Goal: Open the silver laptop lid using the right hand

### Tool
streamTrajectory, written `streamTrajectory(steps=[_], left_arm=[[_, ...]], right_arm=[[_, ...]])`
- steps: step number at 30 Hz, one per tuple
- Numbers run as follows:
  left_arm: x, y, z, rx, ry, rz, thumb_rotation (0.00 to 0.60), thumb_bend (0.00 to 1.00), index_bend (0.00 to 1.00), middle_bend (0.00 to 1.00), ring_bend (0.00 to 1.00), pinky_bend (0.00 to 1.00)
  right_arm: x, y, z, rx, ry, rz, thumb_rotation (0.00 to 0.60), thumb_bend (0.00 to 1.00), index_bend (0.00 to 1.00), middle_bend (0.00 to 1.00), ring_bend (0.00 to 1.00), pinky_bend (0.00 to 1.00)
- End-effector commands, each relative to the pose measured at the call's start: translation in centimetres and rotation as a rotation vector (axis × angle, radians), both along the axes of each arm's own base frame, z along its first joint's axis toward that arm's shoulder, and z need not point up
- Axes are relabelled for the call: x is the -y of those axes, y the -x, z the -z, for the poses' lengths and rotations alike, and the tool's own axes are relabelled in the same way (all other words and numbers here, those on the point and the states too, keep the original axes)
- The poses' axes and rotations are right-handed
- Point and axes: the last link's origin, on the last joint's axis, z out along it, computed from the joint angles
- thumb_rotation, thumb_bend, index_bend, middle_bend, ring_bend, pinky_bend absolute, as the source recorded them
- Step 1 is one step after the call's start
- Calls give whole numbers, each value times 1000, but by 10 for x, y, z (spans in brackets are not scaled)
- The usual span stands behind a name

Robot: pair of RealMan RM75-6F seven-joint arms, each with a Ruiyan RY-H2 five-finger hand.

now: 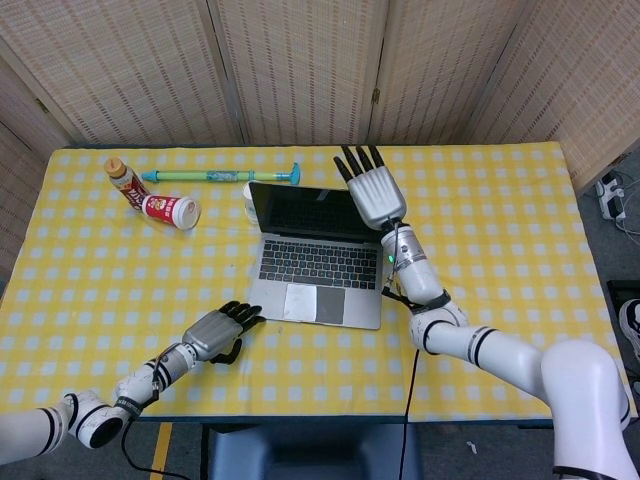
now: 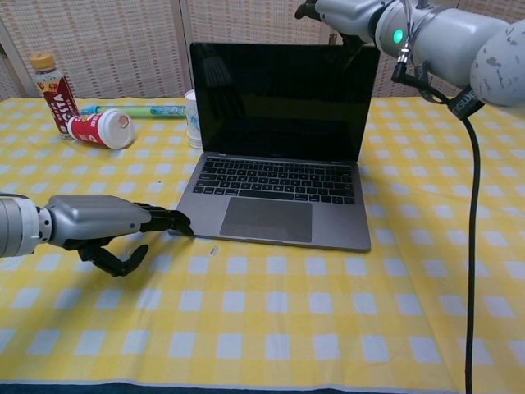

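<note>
The silver laptop (image 1: 312, 272) sits mid-table with its lid raised; the dark screen (image 2: 279, 103) stands about upright, leaning slightly back. My right hand (image 1: 372, 192) is at the lid's top right corner, fingers stretched out and pointing away from me. In the chest view the right hand (image 2: 351, 13) lies over the top edge of the lid, partly cut off by the frame. My left hand (image 1: 214, 331) rests on the table with its fingertips (image 2: 175, 222) touching the front left corner of the laptop base and holds nothing.
A white paper cup (image 2: 192, 118) stands just behind the lid's left side. Farther left are a red cup (image 1: 171, 211) on its side, a bottle (image 1: 122, 178) and a green-blue tube (image 1: 215, 176). A yellow checked cloth (image 1: 500, 250) covers the table.
</note>
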Motion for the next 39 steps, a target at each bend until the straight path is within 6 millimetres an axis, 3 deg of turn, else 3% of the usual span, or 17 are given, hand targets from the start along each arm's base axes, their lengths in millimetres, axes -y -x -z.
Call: streamTrajectory(steps=[1, 11, 21, 24, 27, 31, 39], left_arm=[[0, 0, -1, 1, -1, 0, 401, 837, 0, 65, 13, 0], [1, -6, -7, 31, -18, 9, 402, 837, 0, 65, 12, 0], [10, -11, -35, 105, -73, 16, 406, 837, 0, 65, 12, 0], [11, -5, -50, 142, -133, -10, 457, 837, 7, 67, 19, 0], [12, 9, -72, 183, -239, -58, 592, 836, 23, 79, 37, 0], [17, 33, -99, 203, -367, -143, 600, 795, 29, 88, 47, 0], [36, 81, -153, 200, -618, -294, 600, 581, 32, 91, 50, 0]], right_arm=[[4, 2, -2, -8, 11, 18, 600, 592, 0, 0, 0, 0], [-3, 3, -9, 34, 2, 12, 600, 591, 0, 0, 0, 0], [-48, 14, -46, 148, -51, -79, 600, 592, 0, 0, 14, 0], [-66, 24, -61, 155, -52, -90, 600, 591, 0, 0, 18, 0], [-89, 45, -81, 187, -48, -69, 600, 592, 0, 0, 34, 0], [-114, 79, -105, 218, -27, -18, 600, 592, 0, 13, 56, 0], [-160, 156, -140, 245, 44, 91, 600, 591, 0, 43, 81, 0]])
